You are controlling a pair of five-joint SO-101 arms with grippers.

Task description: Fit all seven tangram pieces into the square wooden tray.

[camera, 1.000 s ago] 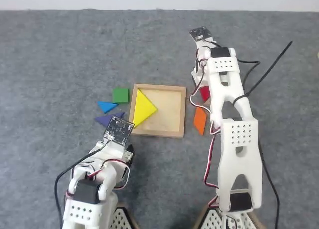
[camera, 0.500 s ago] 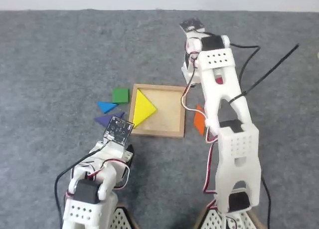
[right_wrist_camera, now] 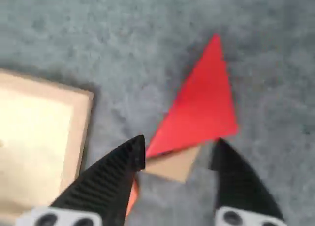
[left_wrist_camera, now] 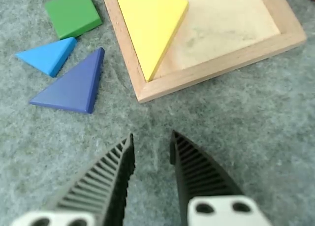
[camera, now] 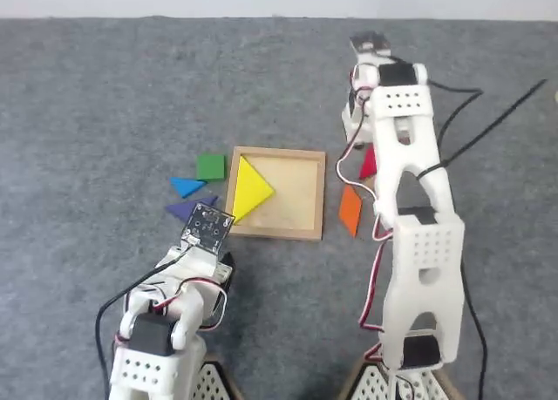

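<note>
- At the far left, on the grey carpet, we see the light blue triangle. Its long edge runs left to right.
- Just nearer us lies the dark blue triangle. Its long edge also runs left to right, rising a little toward the tray.
- The green square sits beside the tray's far left corner, apart from it.
- The left gripper hangs over bare carpet near the tray's near left corner. Its jaws stand a narrow gap apart with nothing between them.
- The square wooden tray lies flat between the two arms.
- The yellow triangle lies inside the tray. Its long edge runs along the left wall and its right-angled corner points right, toward the tray's middle.
- The orange parallelogram lies just beside the tray's right wall and apart from it, with its long axis roughly parallel to that wall.
- The red triangle lies on the carpet beyond the orange piece. Its sharp tip points away from the right gripper.
- That gripper's jaws are spread wide above the red piece's short edge and grip nothing. We cannot tell what the tan shape between them is.
- Half a second ago the right arm reached farther left, over the red piece. It now stands farther right, and a red sliver shows beside it. The left arm and the other pieces have not shifted.
</note>
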